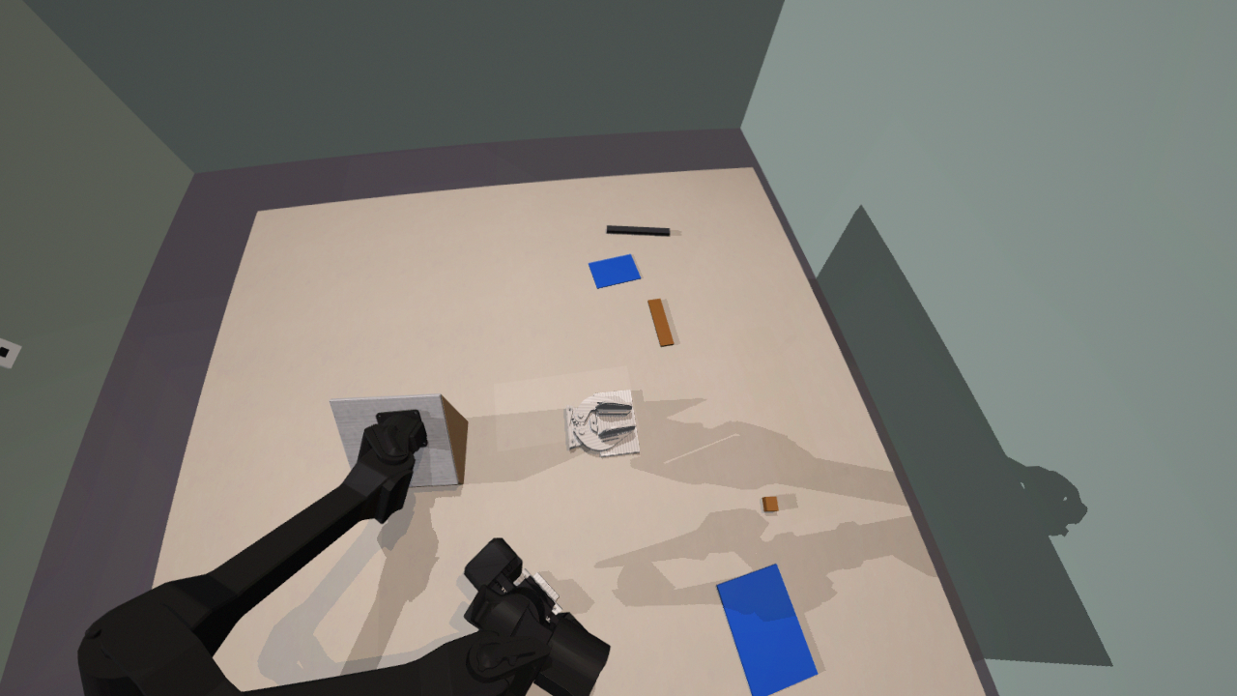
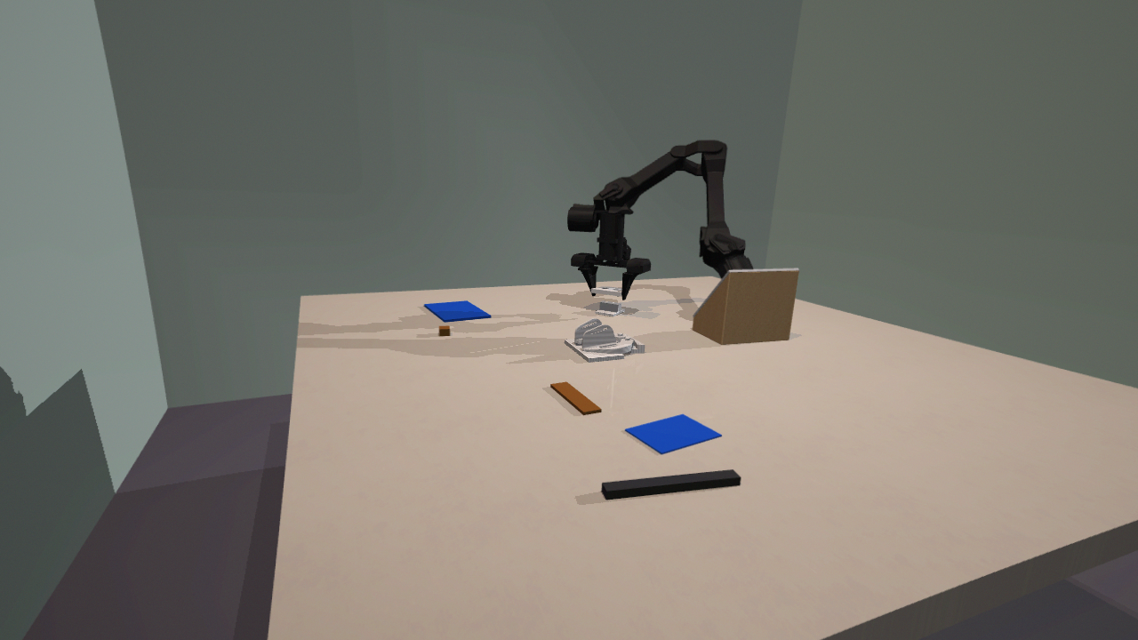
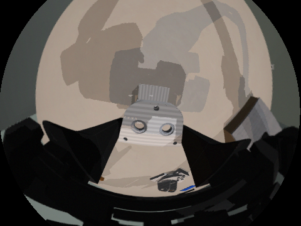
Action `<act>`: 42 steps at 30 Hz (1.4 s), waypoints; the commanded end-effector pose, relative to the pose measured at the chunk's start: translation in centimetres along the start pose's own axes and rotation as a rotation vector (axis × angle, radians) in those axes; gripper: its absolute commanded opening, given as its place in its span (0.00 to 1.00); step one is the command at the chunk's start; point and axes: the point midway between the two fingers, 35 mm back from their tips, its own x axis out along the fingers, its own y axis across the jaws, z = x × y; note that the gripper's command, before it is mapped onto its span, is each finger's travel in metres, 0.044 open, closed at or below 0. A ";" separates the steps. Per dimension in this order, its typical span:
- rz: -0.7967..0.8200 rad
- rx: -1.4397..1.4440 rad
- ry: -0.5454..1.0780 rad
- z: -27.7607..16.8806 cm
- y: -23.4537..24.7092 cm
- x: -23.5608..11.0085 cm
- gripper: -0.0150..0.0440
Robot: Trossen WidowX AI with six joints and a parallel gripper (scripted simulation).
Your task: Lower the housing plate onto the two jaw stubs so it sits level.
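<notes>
The housing plate (image 2: 607, 290) (image 3: 150, 139), pale and ribbed with two round holes, is between my fingertips. My gripper (image 2: 608, 297) (image 3: 152, 124) is shut on its two sides and holds it raised above a small pale stand (image 2: 609, 308) (image 3: 153, 93). The plate looks roughly level. The base (image 1: 628, 446) (image 2: 592, 357) with the two upright grey jaws (image 1: 616, 430) (image 2: 597, 334) (image 3: 167, 186) stands apart from the gripper, nearer the exterior view. The jaw stubs are too small to make out. In the top view the hand hides the fingertips.
A wedge block (image 1: 454, 441) (image 2: 759, 306) (image 3: 251, 123) stands near the arm. A large blue sheet (image 1: 767, 631) (image 2: 457, 310), brown cube (image 1: 769, 504) (image 2: 444, 330), brown strip (image 1: 660, 323) (image 2: 575, 397), small blue sheet (image 1: 615, 271) (image 2: 673, 434) and black bar (image 1: 638, 230) (image 2: 670, 484) lie around.
</notes>
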 end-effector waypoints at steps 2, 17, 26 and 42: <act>0.007 0.007 -0.001 0.2 0.1 -1.6 0.85; 0.009 -0.035 0.001 -0.1 -0.1 -4.2 0.85; -0.002 -0.269 0.022 -3.0 -0.2 -4.0 0.85; -0.009 -0.687 0.050 -8.1 -1.1 -3.9 0.85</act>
